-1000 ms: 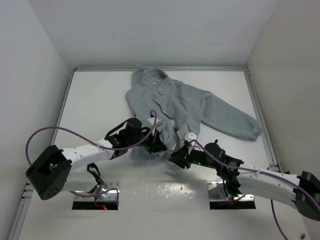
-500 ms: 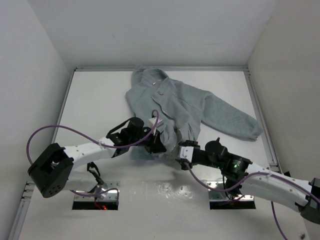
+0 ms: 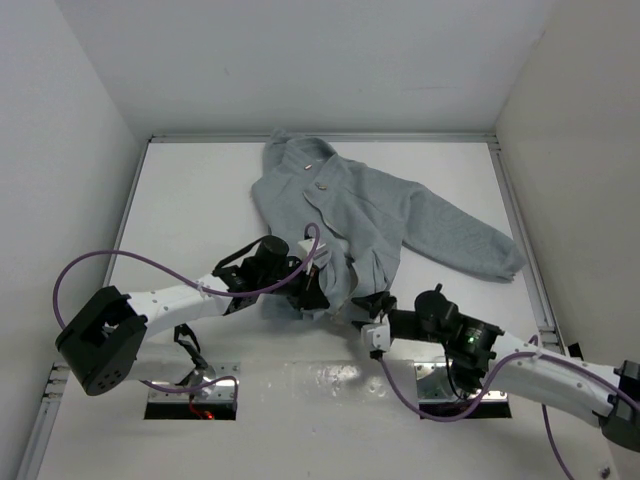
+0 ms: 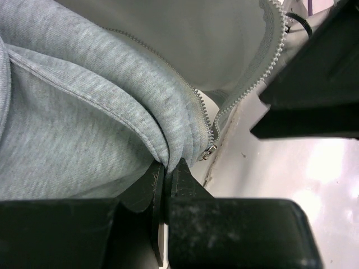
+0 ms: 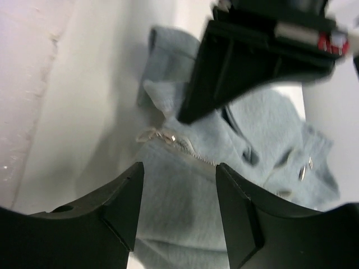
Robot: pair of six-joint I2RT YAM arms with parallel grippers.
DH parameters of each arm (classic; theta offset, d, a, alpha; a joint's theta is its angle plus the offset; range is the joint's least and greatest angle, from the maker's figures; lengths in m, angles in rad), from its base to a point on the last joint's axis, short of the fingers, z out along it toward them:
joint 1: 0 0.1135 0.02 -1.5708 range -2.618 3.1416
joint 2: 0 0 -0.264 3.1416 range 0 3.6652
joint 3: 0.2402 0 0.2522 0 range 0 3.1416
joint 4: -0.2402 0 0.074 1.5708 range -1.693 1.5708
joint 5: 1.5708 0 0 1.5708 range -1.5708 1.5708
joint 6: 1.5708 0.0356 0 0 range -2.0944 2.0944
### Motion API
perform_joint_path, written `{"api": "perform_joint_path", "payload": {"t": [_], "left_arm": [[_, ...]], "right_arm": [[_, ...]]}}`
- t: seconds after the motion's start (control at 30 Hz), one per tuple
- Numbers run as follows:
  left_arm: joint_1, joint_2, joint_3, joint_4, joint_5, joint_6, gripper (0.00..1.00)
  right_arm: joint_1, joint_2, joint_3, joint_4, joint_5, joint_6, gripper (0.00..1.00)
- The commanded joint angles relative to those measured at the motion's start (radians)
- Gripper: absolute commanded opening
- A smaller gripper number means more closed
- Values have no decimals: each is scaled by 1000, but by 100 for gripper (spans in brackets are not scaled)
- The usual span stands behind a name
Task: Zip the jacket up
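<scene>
The light grey fleece jacket [image 3: 365, 205] lies spread on the white table, collar toward the back, one sleeve out to the right. My left gripper [image 3: 316, 290] is shut on a fold of the jacket's bottom hem [image 4: 168, 134], beside the zipper's lower end and its small metal slider [image 4: 208, 151]. My right gripper [image 3: 372, 305] is open and empty, just right of the left one at the hem. In the right wrist view the zipper teeth and metal pull [image 5: 168, 138] lie just beyond its two spread fingers [image 5: 126, 199], with the left gripper above them.
White walls enclose the table on the left, back and right. The table's near edge with the two arm bases [image 3: 195, 385] runs along the bottom. A purple cable [image 3: 120, 262] loops over the left arm.
My right gripper has turned in place beside the hem, now pointing up at the jacket's bottom edge. My left gripper has stayed shut on the hem.
</scene>
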Motion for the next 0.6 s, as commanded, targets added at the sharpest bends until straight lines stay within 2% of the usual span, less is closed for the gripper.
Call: {"api": "perform_joint_path", "payload": {"t": [0.0,0.1,0.13,0.17,0.33,0.37,0.4,0.5,0.57], "left_arm": [[15,2,40,-7,22,-16,0],[15,2,40,-7,33,-27,0],[15,2,40,-7,33,-27,0],[15,2,40,-7,33,-27,0],[15,2,40,-7,42,-36,0],[15,2,40,-7,42,-36,0],[15,2,49,-7,42,-36,0],[15,2,49,-7,42,-49,0],[15,2,49,-7,42,-49,0]], "right_arm": [[11,20,-8,105,-170,-113,55],[43,81,-45,178,-213,-217,59],[90,98,-67,203,-187,-245,60],[110,138,-93,303,-173,-326,60],[211,302,-185,455,-72,-517,63],[225,319,-199,550,-67,-559,63],[231,344,-208,551,-60,-589,63],[267,501,-216,778,30,-642,63],[264,523,-206,775,37,-665,63]]}}
